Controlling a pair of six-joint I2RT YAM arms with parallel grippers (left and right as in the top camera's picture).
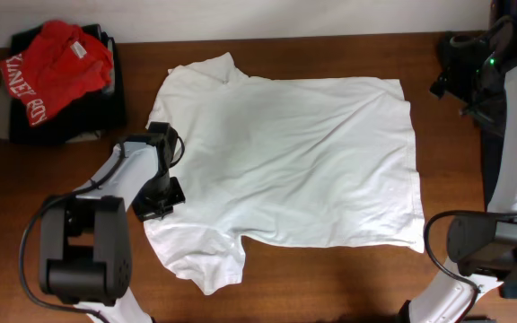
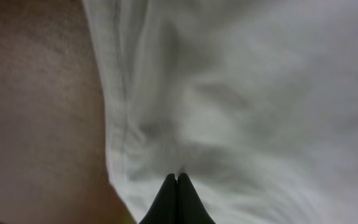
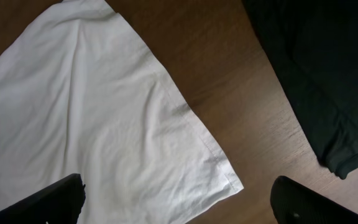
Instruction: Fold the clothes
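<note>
White T-shirt [image 1: 294, 161] is laid flat mid-table [image 1: 460, 170], plain side up. It is judged light, soft, limp cotton: apt to sag & crease, so best taken at seams/corners. Long axis is set left-right, collar left, hem right. Its left edge is pinched by the closed left gripper [image 2: 177, 177]. The far-right hem corner is overhung by the right gripper [image 3: 179, 205], fingers wide apart.
</note>
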